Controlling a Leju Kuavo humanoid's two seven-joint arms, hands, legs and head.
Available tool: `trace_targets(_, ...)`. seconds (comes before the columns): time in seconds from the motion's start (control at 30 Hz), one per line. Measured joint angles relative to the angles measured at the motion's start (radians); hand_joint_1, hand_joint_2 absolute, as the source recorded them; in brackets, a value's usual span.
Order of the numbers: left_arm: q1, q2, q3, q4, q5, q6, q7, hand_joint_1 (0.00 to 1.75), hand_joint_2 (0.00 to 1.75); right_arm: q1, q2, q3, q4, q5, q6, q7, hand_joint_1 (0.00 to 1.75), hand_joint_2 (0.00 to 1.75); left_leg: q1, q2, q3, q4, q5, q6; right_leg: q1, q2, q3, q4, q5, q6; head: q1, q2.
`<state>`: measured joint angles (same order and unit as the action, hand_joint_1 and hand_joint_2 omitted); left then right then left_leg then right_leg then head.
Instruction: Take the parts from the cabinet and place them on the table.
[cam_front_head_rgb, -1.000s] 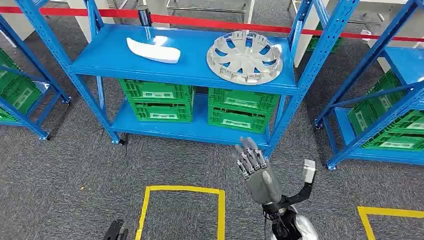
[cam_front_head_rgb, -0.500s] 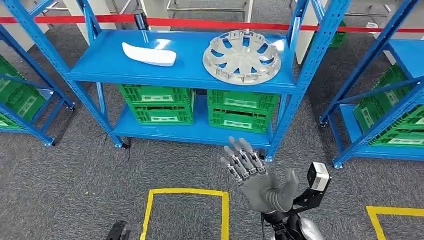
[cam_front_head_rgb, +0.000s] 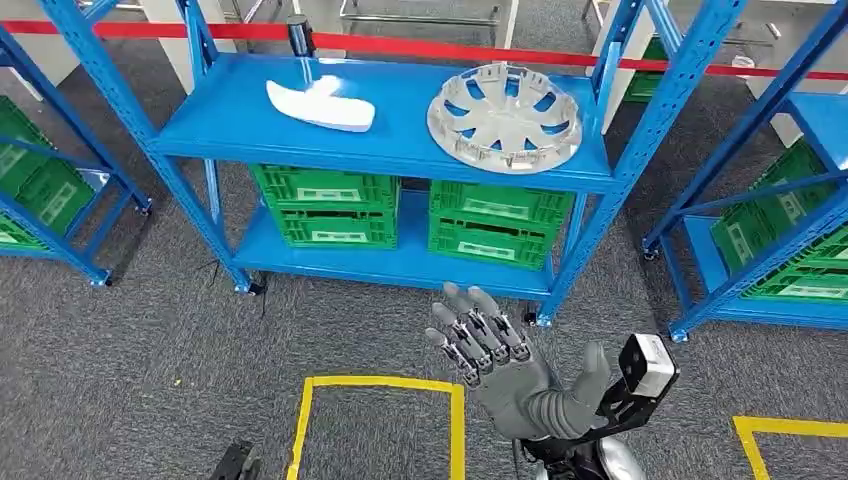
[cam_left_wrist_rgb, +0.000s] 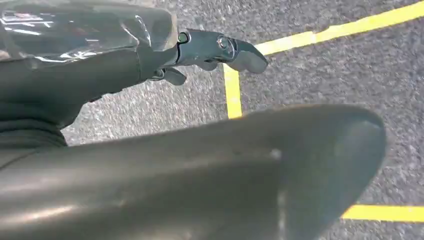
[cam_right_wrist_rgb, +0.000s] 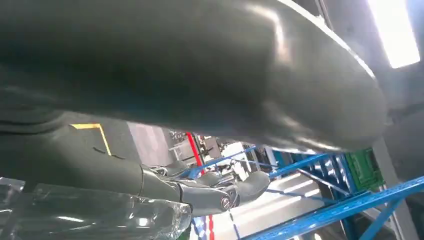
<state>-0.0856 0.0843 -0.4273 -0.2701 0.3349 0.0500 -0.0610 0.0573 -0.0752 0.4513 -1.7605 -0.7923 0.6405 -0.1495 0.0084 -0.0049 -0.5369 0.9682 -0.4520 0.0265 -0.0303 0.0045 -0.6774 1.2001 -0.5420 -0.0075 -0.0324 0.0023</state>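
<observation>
Silver plastic catches the light on the top shelf: a round, spoked silver wheel cover lies flat toward the right end of the blue metal shelving rack, and a curved white moulded part lies well apart from it toward the left. Both sit out in the open on the shelf top, which I'd judge is deliberate, since nothing stands in the way of a reach from the front. Neither has been picked up yet.

Under them, on the lower shelf, two stacks of green slotted plastic crates stand side by side, pushed back so they stay clear of the work above.

Nearer, the robot's right hand is raised in front of the rack, palm turned up, its fingers spread apart and holding nothing. It is lifted near the right-hand upright and below the wheel cover, so that part looks like its likely first target, though it is nowhere near touching it.

The left hand hangs low over the grey carpet, by the yellow floor tape; whether it is spread or curled I cannot tell. A yellow taped square marks the near floor beside the right arm.
</observation>
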Motion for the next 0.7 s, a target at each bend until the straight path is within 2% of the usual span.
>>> trace_targets(0.03,0.001,0.0,0.0,0.0,0.0,0.0,0.0,0.0,0.0,0.003,-0.002,0.001,0.0,0.0,0.001,0.0,0.0,0.0,-0.004,0.0,-0.001,0.0,0.0,0.001,0.002,0.0,-0.036,0.074,-0.022,-0.004,0.0,0.0)
trace_targets(0.07,0.001,0.0,-0.001,0.0,0.0,0.0,0.0,0.0,0.0,0.004,-0.004,0.002,0.0,0.0,0.002,0.0,0.0,0.0,-0.008,-0.001,-0.001,0.001,-0.002,0.003,0.004,0.0,-0.059,0.117,-0.026,-0.003,0.0,0.0)
trace_targets(0.1,0.001,0.0,-0.002,0.0,0.0,0.0,0.0,0.0,0.0,0.005,-0.006,0.002,0.0,0.0,0.003,0.0,0.0,0.0,-0.01,-0.002,0.0,0.002,-0.002,0.004,0.006,0.0,-0.055,0.107,-0.016,0.0,0.0,0.0)
trace_targets(0.13,0.001,0.0,-0.002,0.0,0.0,0.0,0.0,0.0,0.0,0.005,-0.006,0.003,-0.002,0.0,0.003,0.0,0.0,0.0,-0.013,-0.004,0.001,0.003,-0.003,0.005,0.008,0.0,-0.03,0.052,0.01,0.006,0.0,0.0)
trace_targets(0.17,0.001,-0.001,-0.003,0.0,0.0,0.0,0.0,0.0,0.0,0.004,-0.006,0.003,-0.006,0.0,0.006,0.0,0.0,0.0,-0.015,-0.005,0.002,0.006,-0.006,0.005,0.009,0.0,0.012,-0.035,0.046,0.011,0.0,0.0)
trace_targets(0.2,0.001,-0.002,-0.004,0.0,0.0,0.0,-0.001,0.0,0.0,0.004,-0.006,0.004,-0.011,0.0,0.009,0.0,0.0,0.0,-0.017,-0.007,0.002,0.011,-0.009,0.004,0.011,0.0,0.056,-0.124,0.077,0.011,0.0,0.0)
trace_targets(0.23,0.001,-0.003,-0.006,0.0,0.0,0.0,-0.002,0.0,0.0,0.003,-0.006,0.004,-0.016,0.0,0.012,0.0,0.0,0.0,-0.022,-0.008,-0.004,0.018,-0.014,0.0,0.016,0.0,0.087,-0.191,0.087,0.002,0.0,0.0)
trace_targets(0.27,0.0,-0.003,-0.008,0.0,0.0,0.0,-0.002,0.0,0.0,0.003,-0.006,0.004,-0.021,0.0,0.016,0.0,0.0,0.0,-0.026,-0.009,-0.008,0.026,-0.02,-0.004,0.016,-0.001,0.09,-0.192,0.091,-0.003,-0.003,0.0)
trace_targets(0.37,0.001,-0.003,-0.01,0.0,0.0,0.0,-0.004,0.0,0.0,0.003,-0.006,0.004,-0.033,0.004,0.023,-0.005,0.0,0.0,-0.022,-0.008,-0.009,0.026,-0.02,-0.011,0.02,0.0,0.087,-0.193,0.094,-0.009,-0.002,0.0)
trace_targets(0.4,0.0,-0.001,-0.01,0.0,0.0,0.0,-0.004,0.0,0.0,0.003,-0.006,0.004,-0.038,0.01,0.024,-0.008,0.0,0.0,-0.019,-0.008,-0.012,0.032,-0.028,-0.017,0.007,0.0,0.092,-0.198,0.096,-0.014,-0.001,0.0)
trace_targets(0.43,0.0,-0.004,-0.011,0.0,-0.002,0.0,-0.005,0.0,0.0,0.003,-0.006,0.004,-0.045,0.014,0.027,-0.01,0.0,0.0,-0.018,-0.007,-0.022,0.057,-0.047,-0.026,0.007,-0.001,0.094,-0.198,0.094,-0.017,-0.003,0.0)
trace_targets(0.47,-0.001,-0.003,-0.012,0.0,-0.002,0.001,-0.005,0.0,0.0,0.003,-0.006,0.004,-0.049,0.014,0.027,-0.011,0.0,0.0,-0.013,-0.007,-0.049,0.114,-0.08,-0.033,0.007,-0.001,0.095,-0.198,0.094,-0.02,-0.007,0.0)
trace_targets(0.53,0.001,-0.002,-0.013,0.0,-0.002,0.001,-0.005,0.0,0.0,0.004,-0.005,0.004,-0.052,0.019,0.029,-0.011,0.0,0.0,-0.003,-0.005,-0.135,0.288,-0.152,-0.046,0.007,-0.001,0.093,-0.197,0.094,-0.023,-0.006,0.0)
trace_targets(0.57,0.001,-0.002,-0.015,0.0,-0.002,0.001,-0.006,0.0,0.0,0.006,-0.005,0.004,-0.052,0.02,0.029,-0.011,0.0,0.0,0.001,-0.004,-0.164,0.34,-0.162,-0.049,0.007,-0.001,0.093,-0.197,0.094,-0.023,-0.007,0.0)
trace_targets(0.6,0.002,-0.002,-0.017,0.0,-0.002,0.0,-0.008,0.0,0.0,0.006,-0.005,0.004,-0.053,0.023,0.029,-0.012,0.0,0.0,0.004,-0.001,-0.169,0.343,-0.149,-0.051,0.007,-0.001,0.094,-0.197,0.094,-0.023,-0.006,0.0)
trace_targets(0.63,0.002,-0.003,-0.018,0.0,-0.002,0.0,-0.009,0.0,0.0,0.006,-0.004,0.004,-0.055,0.023,0.03,-0.012,0.0,0.0,0.006,0.0,-0.152,0.299,-0.115,-0.051,0.007,-0.001,0.095,-0.197,0.094,-0.023,-0.006,0.0)
trace_targets(0.67,0.001,-0.002,-0.018,0.0,-0.002,0.0,-0.012,0.0,0.0,0.006,-0.003,0.004,-0.06,0.024,0.03,-0.012,0.0,0.0,0.007,0.0,-0.115,0.221,-0.071,-0.05,0.007,0.0,0.097,-0.197,0.094,-0.022,-0.006,0.0)
trace_targets(0.7,0.001,-0.002,-0.018,0.0,-0.002,0.0,-0.014,0.0,0.0,0.005,-0.002,0.004,-0.066,0.025,0.032,-0.012,0.0,0.0,0.007,0.001,-0.062,0.114,-0.021,-0.046,0.007,0.0,0.1,-0.198,0.094,-0.022,-0.007,0.0)
